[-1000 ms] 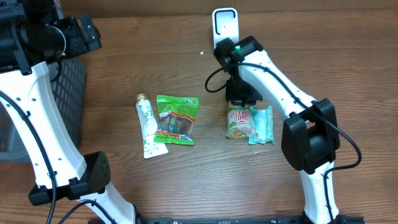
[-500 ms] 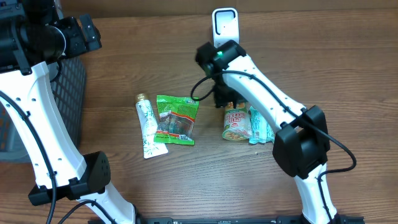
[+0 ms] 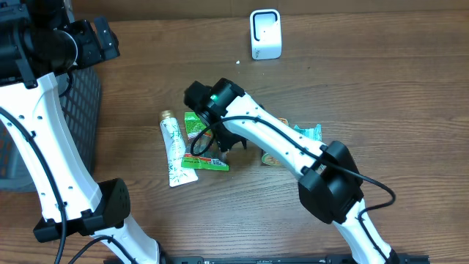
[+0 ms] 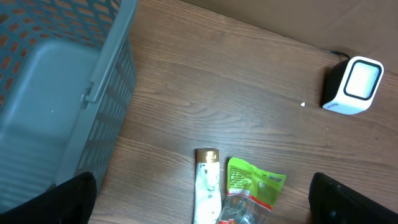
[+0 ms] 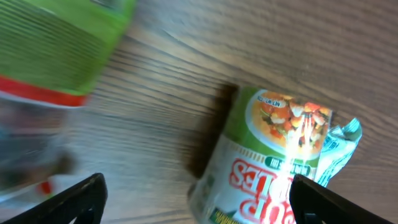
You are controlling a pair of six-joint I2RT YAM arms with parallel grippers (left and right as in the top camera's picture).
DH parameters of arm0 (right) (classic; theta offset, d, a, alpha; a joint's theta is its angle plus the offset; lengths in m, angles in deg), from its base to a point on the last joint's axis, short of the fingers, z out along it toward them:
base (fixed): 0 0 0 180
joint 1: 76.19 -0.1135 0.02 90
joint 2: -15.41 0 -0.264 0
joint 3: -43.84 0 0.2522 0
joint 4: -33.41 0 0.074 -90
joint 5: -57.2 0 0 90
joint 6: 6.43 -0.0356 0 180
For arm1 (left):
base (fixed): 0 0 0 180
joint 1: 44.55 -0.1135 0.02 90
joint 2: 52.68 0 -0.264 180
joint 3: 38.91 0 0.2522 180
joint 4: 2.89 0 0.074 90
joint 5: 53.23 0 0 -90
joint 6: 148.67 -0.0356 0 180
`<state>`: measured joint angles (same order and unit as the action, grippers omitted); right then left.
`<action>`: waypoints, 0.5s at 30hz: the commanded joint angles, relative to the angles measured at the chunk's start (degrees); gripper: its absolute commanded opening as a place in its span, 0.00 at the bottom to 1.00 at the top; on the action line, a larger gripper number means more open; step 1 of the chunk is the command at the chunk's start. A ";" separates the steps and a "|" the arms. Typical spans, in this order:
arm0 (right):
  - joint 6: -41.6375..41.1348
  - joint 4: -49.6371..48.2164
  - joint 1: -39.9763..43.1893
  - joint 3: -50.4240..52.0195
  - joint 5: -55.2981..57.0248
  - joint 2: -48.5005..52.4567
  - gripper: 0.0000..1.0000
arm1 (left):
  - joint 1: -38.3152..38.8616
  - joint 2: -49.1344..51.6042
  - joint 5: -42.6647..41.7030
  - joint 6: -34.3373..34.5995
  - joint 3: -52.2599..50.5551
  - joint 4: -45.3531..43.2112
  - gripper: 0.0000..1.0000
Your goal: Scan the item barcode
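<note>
The white barcode scanner [image 3: 265, 33] [image 4: 353, 86] stands at the far edge of the table. A cup of noodles [image 5: 273, 163] lies on its side by a teal packet [image 3: 311, 133] [image 5: 340, 145]; in the overhead view the right arm hides most of the cup. My right gripper [image 3: 228, 141] [image 5: 200, 200] hangs open and empty over the right edge of a green snack bag [image 3: 199, 141] [image 4: 254, 186], left of the cup. A white tube [image 3: 173, 149] [image 4: 206, 186] lies beside the bag. My left gripper [image 4: 202, 202] is open and empty, high above the table.
A grey mesh basket [image 3: 79, 110] [image 4: 74, 93] stands at the table's left side, under the left arm. The right arm [image 3: 278, 143] stretches across the middle of the table from the front right.
My right gripper opened, let go of the cup of noodles and swung left to above the green bag. The cup shifted slightly left on the table. The left arm has not moved.
</note>
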<state>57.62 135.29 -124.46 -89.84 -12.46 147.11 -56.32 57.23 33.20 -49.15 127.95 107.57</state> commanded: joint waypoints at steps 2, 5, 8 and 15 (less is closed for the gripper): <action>-3.23 0.70 0.50 3.87 4.85 1.27 0.94 | -0.11 -0.09 0.66 0.79 0.00 0.09 1.00; -4.33 -0.85 0.79 8.07 5.38 1.29 0.94 | -0.11 -0.09 0.66 0.79 0.00 0.09 1.00; -5.55 -1.88 1.46 11.15 5.42 1.29 0.92 | -0.11 -0.09 0.66 0.79 0.00 0.09 1.00; -7.30 -2.47 3.78 13.44 5.57 1.29 0.85 | -0.11 -0.09 0.66 0.79 0.00 0.09 1.00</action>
<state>52.35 134.48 -121.66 -77.67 -2.05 148.01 -56.32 57.23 33.20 -49.13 127.95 107.59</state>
